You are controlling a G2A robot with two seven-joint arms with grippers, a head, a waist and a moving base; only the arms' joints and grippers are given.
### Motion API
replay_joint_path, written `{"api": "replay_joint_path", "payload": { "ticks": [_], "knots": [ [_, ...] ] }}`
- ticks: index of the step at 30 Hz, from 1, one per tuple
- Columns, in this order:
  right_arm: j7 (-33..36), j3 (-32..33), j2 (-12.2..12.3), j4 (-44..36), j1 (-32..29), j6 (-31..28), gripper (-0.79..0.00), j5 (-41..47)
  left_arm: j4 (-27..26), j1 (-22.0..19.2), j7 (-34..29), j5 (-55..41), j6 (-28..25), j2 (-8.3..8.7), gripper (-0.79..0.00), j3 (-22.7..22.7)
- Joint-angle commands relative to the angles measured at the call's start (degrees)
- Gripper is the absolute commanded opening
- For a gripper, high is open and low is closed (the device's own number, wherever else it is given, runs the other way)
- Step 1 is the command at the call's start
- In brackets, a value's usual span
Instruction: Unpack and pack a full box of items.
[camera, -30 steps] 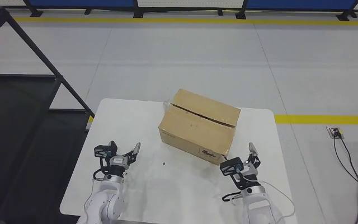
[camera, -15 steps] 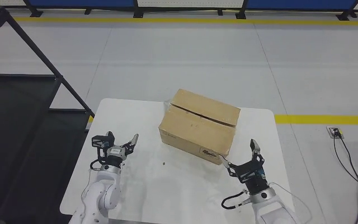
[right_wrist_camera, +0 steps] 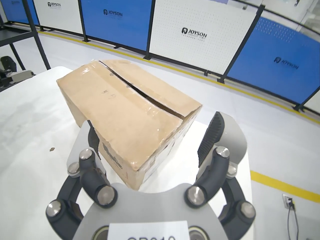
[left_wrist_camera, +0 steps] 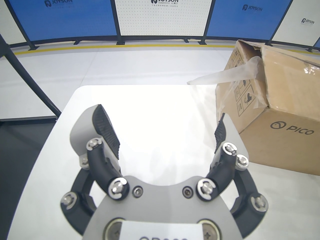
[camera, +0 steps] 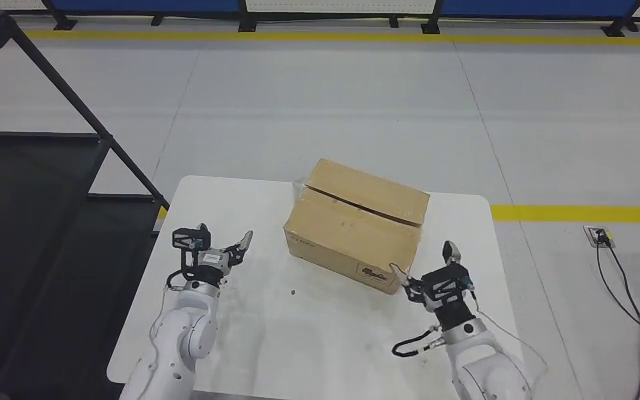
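A closed cardboard box (camera: pixel 357 224) sat on a white table (camera: pixel 300 340), its top flaps meeting along a narrow, slightly parted seam. A strip of clear plastic (left_wrist_camera: pixel 225 76) jutted from the box's upper corner on the side facing the left arm. The left gripper (left_wrist_camera: pixel 160 118) hung over the table well apart from that side of the box, its fingers spread wide and holding nothing. The right gripper (right_wrist_camera: pixel 153 123) was just beside the box's nearest lower corner, fingers likewise splayed and empty. In the right wrist view one ribbed pad stood on either side of that corner. Whether either pad touched the cardboard could not be told. A small dark speck (camera: pixel 292 292) lay on the table in front of the box's long printed face, between the two grippers.
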Motion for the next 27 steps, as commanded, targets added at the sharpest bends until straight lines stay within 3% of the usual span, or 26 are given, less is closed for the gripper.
{"api": "replay_joint_path", "payload": {
  "ticks": [1,8,14,21,27],
  "knots": [
    [1.35,0.53,-0.09,2.73,2.54,-1.93,0.0,5.02,2.27,-2.13,0.08,-0.05,0.08,-0.29,0.0,0.9],
    [6.97,4.29,-0.1,11.96,9.35,-8.77,0.0,22.95,11.23,-10.32,1.28,0.93,-2.31,-1.54,0.0,5.47],
    [9.76,7.67,0.33,15.18,11.01,-14.28,0.0,33.66,18.93,-16.03,3.08,1.77,-3.3,-3.04,0.0,9.93],
    [15.61,10.63,1.2,18.72,12.17,-22.57,0.0,44.37,24.46,-19.39,6.09,2.09,-5.69,-4.4,0.0,13.3],
    [17.59,11.15,1.42,19.68,12.77,-22.59,0.0,45.86,26.18,-19.96,7.8,2.88,-6.33,-4.78,0.0,14.07]
  ]
}}
